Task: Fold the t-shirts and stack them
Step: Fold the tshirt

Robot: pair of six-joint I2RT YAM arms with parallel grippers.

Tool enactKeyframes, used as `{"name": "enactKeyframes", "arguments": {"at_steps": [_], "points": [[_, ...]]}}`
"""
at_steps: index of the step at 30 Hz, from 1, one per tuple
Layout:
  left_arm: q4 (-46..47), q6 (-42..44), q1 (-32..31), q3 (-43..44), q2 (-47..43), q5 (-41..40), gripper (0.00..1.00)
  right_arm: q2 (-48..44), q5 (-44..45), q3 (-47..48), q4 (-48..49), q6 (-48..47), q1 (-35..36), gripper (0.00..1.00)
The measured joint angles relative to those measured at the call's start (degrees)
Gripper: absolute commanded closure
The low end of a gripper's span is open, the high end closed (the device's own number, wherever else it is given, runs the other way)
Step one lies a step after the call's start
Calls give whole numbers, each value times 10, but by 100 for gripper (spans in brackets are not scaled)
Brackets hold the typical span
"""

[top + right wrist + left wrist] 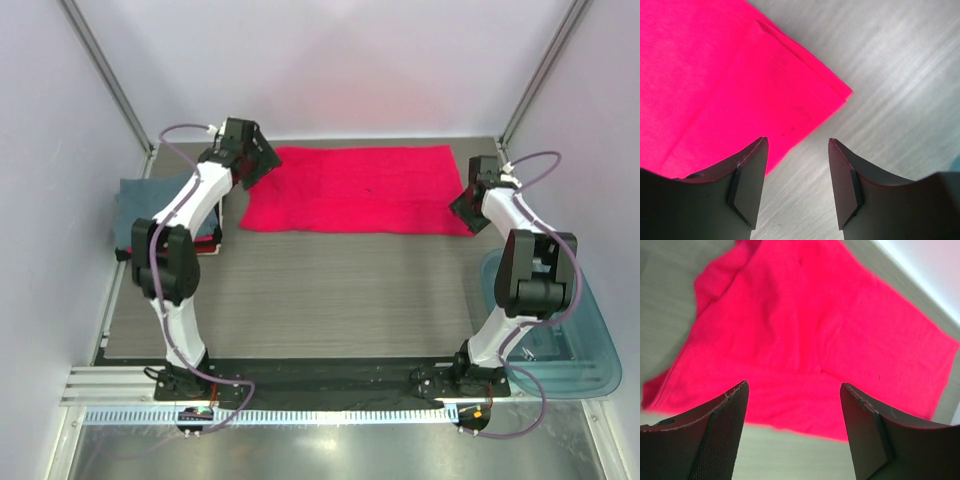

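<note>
The left arm (170, 265) and right arm (530, 270) rise from bases at the near edge of the table (330, 300). Their elbows are bent high and their forearms reach toward the far side. A translucent teal tub (588, 350) sits just beside the right arm's base. By the left elbow, at the table's left edge, a slate blue-grey t-shirt (135, 205) lies folded, with red cloth (206, 244) showing under its near edge. Farther back, the bright red-pink t-shirt (360, 190) lies flat as a wide folded rectangle. The left gripper (794, 385) hovers over its left end, fingers spread wide and empty. The right gripper (797, 141) hangs above its near right corner, fingers parted, gripping nothing.
</note>
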Motion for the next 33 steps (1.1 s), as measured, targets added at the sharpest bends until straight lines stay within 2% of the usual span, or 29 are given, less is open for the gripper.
{"name": "enactKeyframes", "arguments": {"at_steps": [6, 12, 16, 23, 26, 29, 30, 31, 33], "points": [[17, -10, 0, -150, -125, 20, 28, -17, -9, -62, 37, 23, -4, 44], [53, -35, 0, -279, -198, 21, 29, 4, -38, -75, 67, 42, -29, 45], [85, -47, 0, -342, -220, 20, 30, 24, -38, -76, 82, 53, -42, 43], [130, -50, -4, -401, -221, 21, 32, 32, -30, -85, 108, 70, -50, 47], [134, -49, -5, -413, -221, 20, 33, 32, -23, -89, 122, 78, -52, 54], [143, -49, -5, -416, -221, 19, 33, 37, -14, -91, 134, 86, -53, 76], [146, -49, -5, -417, -221, 19, 33, 39, -11, -91, 139, 88, -54, 79], [149, -49, -5, -419, -221, 17, 33, 40, -10, -92, 144, 90, -54, 89], [155, -48, -5, -423, -221, 14, 33, 41, -8, -97, 151, 94, -54, 96]]}}
